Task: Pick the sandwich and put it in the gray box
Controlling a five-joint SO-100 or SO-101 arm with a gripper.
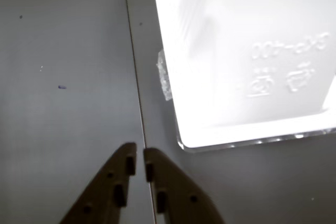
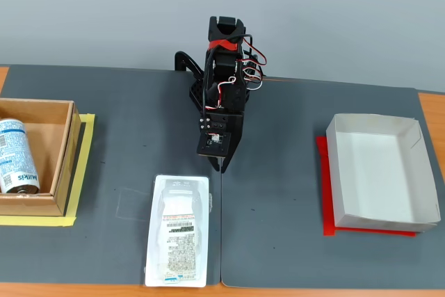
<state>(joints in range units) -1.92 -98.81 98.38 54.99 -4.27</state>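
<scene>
The dark worktop [image 2: 278, 193] fills most of the fixed view, and the job on it looks barely begun: nothing has been picked up and every step appears still to come. At the right of that frame the gray box [image 2: 414, 172] stands empty on a red mat [image 2: 322, 172], well apart from everything else. At the left edge a brown cardboard box [image 2: 52, 203], ringed by yellow tape [image 2: 85, 165], holds a white-and-blue can [image 2: 15, 158]. The sandwich [image 2: 179, 231] lies flat, label up, in the lower centre of the frame, just left of the seam between two mats, and the arm [image 2: 224, 102] stands over the middle with its hand [image 2: 220, 167] pointing down just beyond the package's far end. Only the wrist view settles the hand [image 1: 140, 162]: its two brown fingers [image 1: 113, 187] are nearly closed, a thin gap between the tips, holding nothing, above bare mat and the seam, with the sandwich [image 1: 247, 61] filling the upper right as a bright, overexposed slab. That view also picks out embossed marks on the plastic; the fixed view alone shows the box and both containers' places. Left to do, by this reading: open, grasp, carry, release.
</scene>
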